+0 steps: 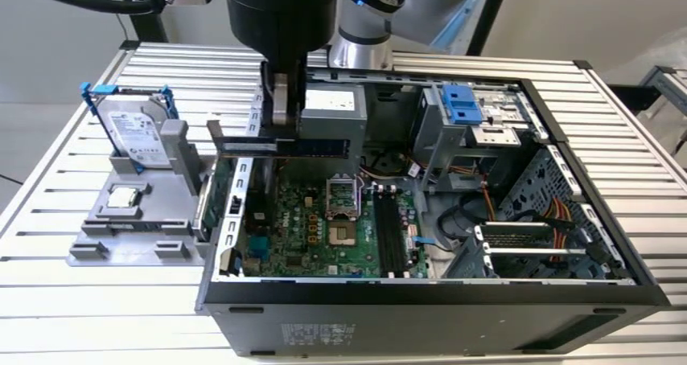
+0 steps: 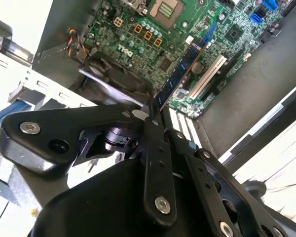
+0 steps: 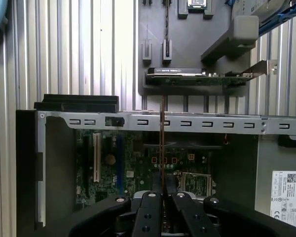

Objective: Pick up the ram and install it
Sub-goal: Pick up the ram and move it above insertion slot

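**Memory install, halfway.** The arm's matte-black pincer point(image 1: 277, 132) is clamped on the ram point(image 1: 290, 146). It grips the long, thin stick near its middle and holds it level in the air over the ten-o'clock corner of the open computer case point(image 1: 429, 317) in the exterior view.

The pick-up part of the job looks done, but the seating part does not. The stick hangs clear of the green motherboard point(image 1: 311, 228). The long black memory slots point(image 1: 387, 236), toward four o'clock from the ram, appear empty.

In the second wrist view the ram reads as a rigid, narrow, dark board, reaching away from the pincer tips above the motherboard. In the first wrist view it shows edge-on, thin as a blade.

The pincer's jointed links look like hard black metal or plastic, pinned with bright screws. The case is grey sheet steel, punched with slots and vent holes.

At nine o'clock of the case in the exterior view, a matte grey fixture point(image 1: 129, 240) lies flat on the tabletop point(image 1: 64, 317), which is made of ribbed aluminium slats. A silver hard drive point(image 1: 134, 136) with blue plastic rails stands upright in the fixture. In the first wrist view, a bigger green card point(image 3: 227, 75) with a metal bracket rests on edge in the same fixture, just beside the case wall.
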You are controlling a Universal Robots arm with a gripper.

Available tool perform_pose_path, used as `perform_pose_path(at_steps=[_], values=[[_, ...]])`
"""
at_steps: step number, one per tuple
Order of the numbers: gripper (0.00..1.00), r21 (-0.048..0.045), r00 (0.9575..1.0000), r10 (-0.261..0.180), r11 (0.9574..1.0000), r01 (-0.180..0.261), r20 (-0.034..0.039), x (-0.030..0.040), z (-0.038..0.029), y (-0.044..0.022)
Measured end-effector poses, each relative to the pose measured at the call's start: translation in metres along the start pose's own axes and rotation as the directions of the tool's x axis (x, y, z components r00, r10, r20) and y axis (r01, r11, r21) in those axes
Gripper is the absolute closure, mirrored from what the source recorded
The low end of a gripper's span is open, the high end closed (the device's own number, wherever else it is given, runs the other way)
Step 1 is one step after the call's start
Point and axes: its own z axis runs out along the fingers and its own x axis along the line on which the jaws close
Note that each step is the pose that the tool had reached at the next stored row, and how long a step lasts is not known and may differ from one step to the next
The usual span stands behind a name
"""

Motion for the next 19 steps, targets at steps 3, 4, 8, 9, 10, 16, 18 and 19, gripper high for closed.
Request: perform_pose_path(at_steps=[3, 4, 8, 9, 10, 16, 18, 19], values=[[1.0, 0.0, 1.0, 0.0, 1.0, 0.0, 0.0, 0.0, -0.0001, -0.0039], [1.0, 0.0, 1.0, 0.0, 1.0, 0.0, 0.0, 0.0, -0.0001, -0.0052], [1.0, 0.0, 1.0, 0.0, 1.0, 0.0, 0.0, -0.0001, -0.0002, -0.0116], [1.0, 0.0, 1.0, 0.0, 1.0, 0.0, 0.0, -0.0001, -0.0003, -0.0134], [1.0, 0.0, 1.0, 0.0, 1.0, 0.0, 0.0, -0.0001, -0.0003, -0.0151], [1.0, 0.0, 1.0, 0.0, 1.0, 0.0, -0.0001, -0.0002, -0.0005, -0.0255], [1.0, 0.0, 1.0, 0.0, 1.0, 0.0, 0.0, -0.0002, -0.0005, -0.029], [1.0, 0.0, 1.0, 0.0, 1.0, 0.0, 0.0, -0.0002, -0.0005, -0.0305]])
